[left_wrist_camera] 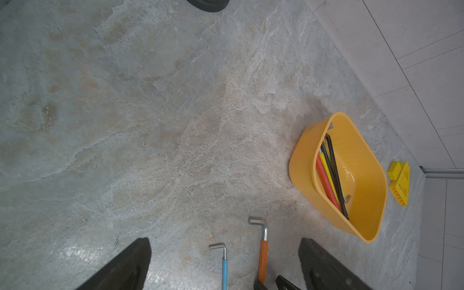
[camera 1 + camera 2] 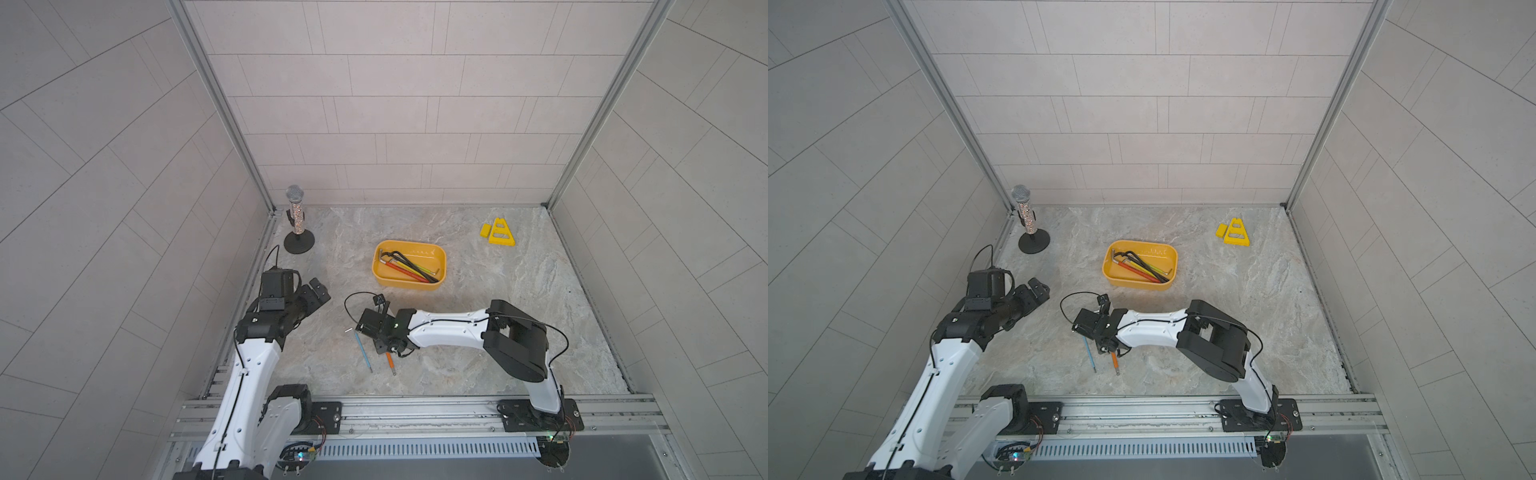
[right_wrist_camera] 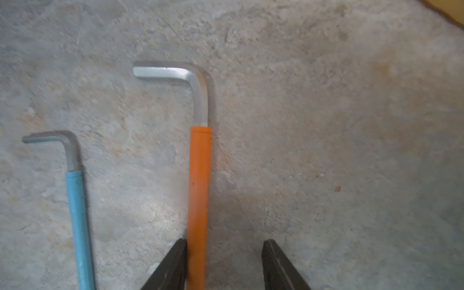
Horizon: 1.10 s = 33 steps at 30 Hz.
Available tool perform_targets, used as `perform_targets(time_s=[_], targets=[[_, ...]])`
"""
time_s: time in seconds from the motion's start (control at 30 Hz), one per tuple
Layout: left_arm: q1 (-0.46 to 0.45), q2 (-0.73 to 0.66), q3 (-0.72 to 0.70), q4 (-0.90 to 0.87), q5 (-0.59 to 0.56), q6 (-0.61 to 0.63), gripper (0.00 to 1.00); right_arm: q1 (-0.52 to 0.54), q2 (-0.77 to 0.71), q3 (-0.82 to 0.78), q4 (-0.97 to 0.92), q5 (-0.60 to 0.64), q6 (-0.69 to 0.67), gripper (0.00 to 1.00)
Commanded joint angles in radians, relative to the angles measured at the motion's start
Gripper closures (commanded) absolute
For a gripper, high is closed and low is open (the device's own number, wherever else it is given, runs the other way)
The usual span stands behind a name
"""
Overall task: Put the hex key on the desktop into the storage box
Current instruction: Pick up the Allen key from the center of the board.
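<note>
Two hex keys lie side by side on the desktop, near its front: an orange-sleeved hex key and a blue-sleeved hex key, also seen in both top views. My right gripper is low over the orange one and open. The orange shaft lies between the jaws, against one finger, with a wide gap to the other finger. Behind them stands the yellow storage box, holding several hex keys. My left gripper hovers open at the left, with nothing in it.
A microphone on a black round stand is at the back left corner. A small yellow triangular stand with a yellow block lies at the back right. Tiled walls close three sides, and a metal rail runs along the front.
</note>
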Motion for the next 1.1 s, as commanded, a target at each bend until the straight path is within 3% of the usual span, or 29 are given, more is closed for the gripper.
perform_targets(time_s=[0.0, 0.53, 1.07], targets=[[0.004, -0.011, -0.013, 0.014, 0.009, 0.0, 0.0, 0.004, -0.019, -0.016, -0.051, 0.002, -0.01, 0.48], [0.003, -0.022, -0.025, 0.032, 0.035, -0.006, 0.0, 0.019, 0.037, -0.02, -0.002, -0.056, 0.018, 0.57], [0.004, -0.015, -0.03, 0.046, 0.068, -0.004, 0.0, 0.026, -0.01, -0.131, 0.029, -0.02, 0.044, 0.92]])
